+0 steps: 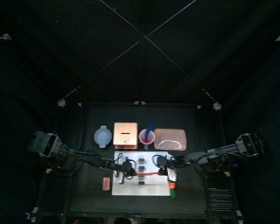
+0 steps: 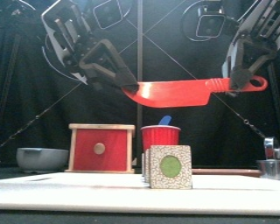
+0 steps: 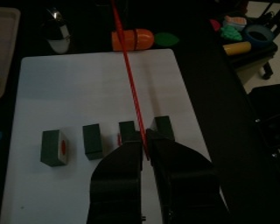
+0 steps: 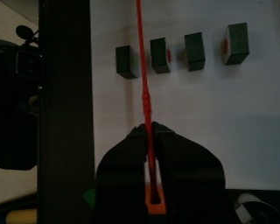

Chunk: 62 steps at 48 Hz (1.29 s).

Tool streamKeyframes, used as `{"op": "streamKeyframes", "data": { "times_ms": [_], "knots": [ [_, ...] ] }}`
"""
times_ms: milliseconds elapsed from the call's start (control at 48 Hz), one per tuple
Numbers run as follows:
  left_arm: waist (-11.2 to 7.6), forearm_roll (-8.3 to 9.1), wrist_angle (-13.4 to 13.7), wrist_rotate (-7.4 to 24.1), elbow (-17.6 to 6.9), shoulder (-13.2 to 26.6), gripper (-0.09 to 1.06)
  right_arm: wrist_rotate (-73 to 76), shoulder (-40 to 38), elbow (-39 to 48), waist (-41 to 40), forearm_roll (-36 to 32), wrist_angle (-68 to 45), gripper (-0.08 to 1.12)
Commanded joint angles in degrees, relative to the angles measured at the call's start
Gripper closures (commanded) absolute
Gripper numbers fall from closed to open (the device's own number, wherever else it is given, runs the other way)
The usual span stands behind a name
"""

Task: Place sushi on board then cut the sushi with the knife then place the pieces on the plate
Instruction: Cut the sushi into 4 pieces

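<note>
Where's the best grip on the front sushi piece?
Probably from above, jaws on the narrow side edges of the front sushi piece: it stands upright on the white board, broad face forward, another piece close behind, both edges free.

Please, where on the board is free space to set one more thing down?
The board is bare on both sides of the sushi row; the wider strip lies toward the right gripper. Behind the board it is crowded: bowl, box, cup, tray. The knife hangs above the row.
</note>
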Motion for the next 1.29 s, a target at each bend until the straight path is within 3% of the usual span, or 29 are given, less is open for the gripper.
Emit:
{"op": "streamKeyframes", "data": {
  "times_ms": [21,229,354,521,708,854,1062,1292],
  "knots": [
    [1.14,0.18,-0.62,0.0,-1.14,-1.49,0.45,-0.09,-2.29,-0.79,-0.7,0.0,-0.44,0.71],
    [2.37,0.35,-1.14,0.18,-1.58,-2.72,0.24,-0.09,-3.43,-0.53,-0.7,-0.18,-0.53,0.71],
    [3.16,0.53,-2.02,0.18,-1.14,-3.78,0.18,-0.09,-4.75,0.26,-0.7,0.09,-0.53,0.71],
    [4.04,0.97,-4.57,0.26,0.0,-5.63,0.17,0.09,-7.91,3.25,-0.7,2.29,-0.44,0.71],
    [4.22,1.32,-11.43,0.26,2.55,-6.5,0.17,0.09,-13.97,9.32,-0.7,8.09,-0.44,0.71],
    [4.22,1.23,-15.29,0.0,4.13,-6.33,0.17,0.26,-18.9,14.77,-0.79,10.99,0.0,0.71],
    [4.13,1.05,-16.08,0.0,4.92,-5.98,0.17,0.26,-24.7,19.07,-1.76,13.54,3.16,0.71],
    [4.04,0.79,-16.08,-0.09,4.92,-5.45,0.17,0.26,-25.66,21.36,-7.38,11.95,7.73,0.69]
  ]
}}
